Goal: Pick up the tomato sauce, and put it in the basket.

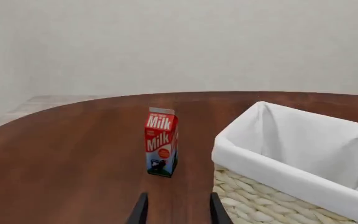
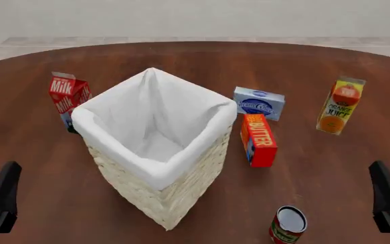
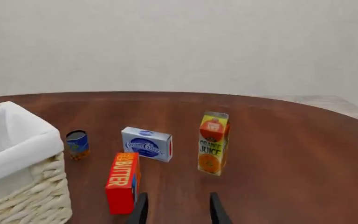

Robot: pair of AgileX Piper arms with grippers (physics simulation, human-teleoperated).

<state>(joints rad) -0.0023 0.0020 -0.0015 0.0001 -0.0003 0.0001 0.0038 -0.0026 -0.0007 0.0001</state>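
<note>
The tomato sauce [image 2: 288, 226] is a small red-labelled tin with a silver top. It stands upright near the table's front edge, in front of the butter box, and only the front view shows it. The basket [image 2: 156, 173] is tall, cream and woven with a white lining, and it stands mid-table; its rim also shows in the wrist views [image 1: 272, 175] [image 3: 17, 154]. My left gripper [image 2: 5, 183] [image 1: 177, 212] hovers open at the front left, pointing toward the milk carton. At the front right my right gripper [image 2: 383, 180] [image 3: 177, 210] is open, right of the can. Both hold nothing.
A milk carton [image 2: 66, 99] [image 1: 161, 142] stands left of the basket. Right of the basket are a red butter box [image 2: 258, 140] [image 3: 123, 182], a blue-and-white box [image 2: 259, 103] [image 3: 147, 143] and an orange juice carton [image 2: 340, 105] [image 3: 213, 143]. A small blue can [image 3: 77, 143] stands beyond the basket.
</note>
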